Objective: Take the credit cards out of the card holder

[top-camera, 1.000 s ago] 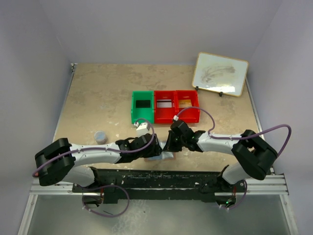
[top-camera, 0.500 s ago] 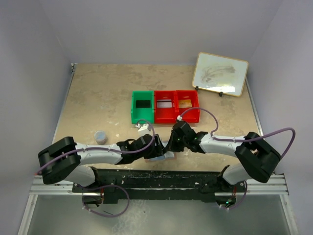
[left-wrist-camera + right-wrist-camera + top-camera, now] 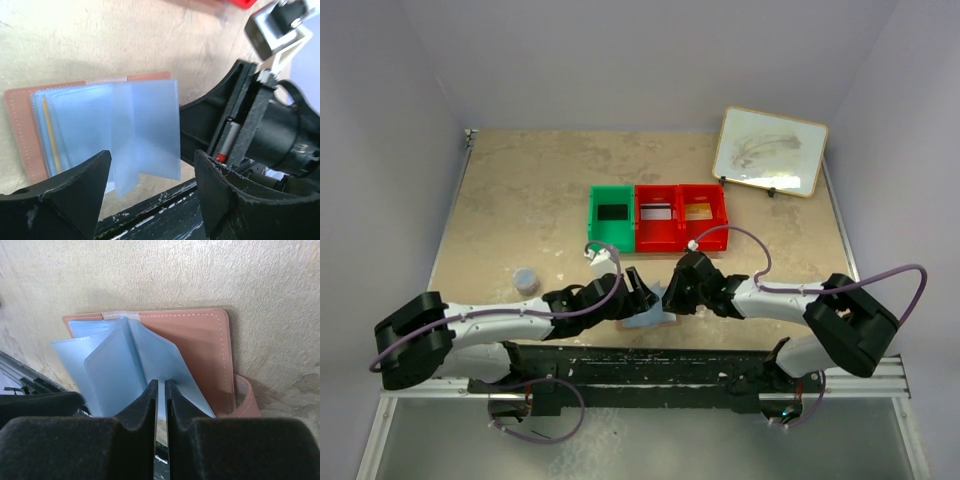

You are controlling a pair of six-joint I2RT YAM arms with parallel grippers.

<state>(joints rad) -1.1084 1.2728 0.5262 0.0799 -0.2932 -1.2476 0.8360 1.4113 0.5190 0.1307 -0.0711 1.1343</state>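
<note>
We see the card holder lying open on the table at its near edge, between the two arms, its pale blue sleeves fanned upward. The left gripper hangs above it, fingers well apart, gripping nothing. The right gripper has its jaws almost together, with only a thin slit between them and the tips at the sleeves; we cannot tell whether a sleeve is caught. The edge of a gold-yellow card shows inside one sleeve.

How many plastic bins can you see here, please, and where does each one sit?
3, side by side in a row beyond the arms: the green bin on the left, one red bin in the middle, another red bin on the right. None appears hidden.
</note>
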